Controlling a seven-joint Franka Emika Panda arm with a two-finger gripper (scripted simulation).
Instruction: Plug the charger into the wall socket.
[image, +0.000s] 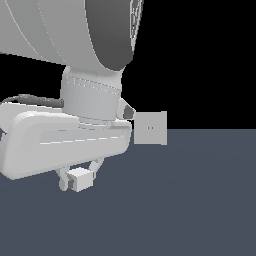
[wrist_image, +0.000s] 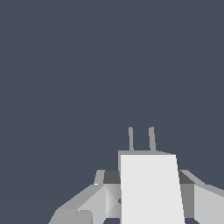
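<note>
charger (wrist_image: 151, 188) sits clamped between the fingers (wrist_image: 192, 197) of the gripper (image: 76, 181), clear of the floor (image: 190, 200). its 2 prongs (wrist_image: 141, 139) project straight ahead from the fingertips. wall socket (image: 150, 128) stands upright, well beyond the gripper, 2 holes visible.

No text, label, brand, number or sign can be read anywhere. The upright light-grey square socket plate (image: 150, 128) carries only two tiny yellowish holes at its centre, and the small plain white-grey cube charger (image: 81, 179) is unmarked.
</note>
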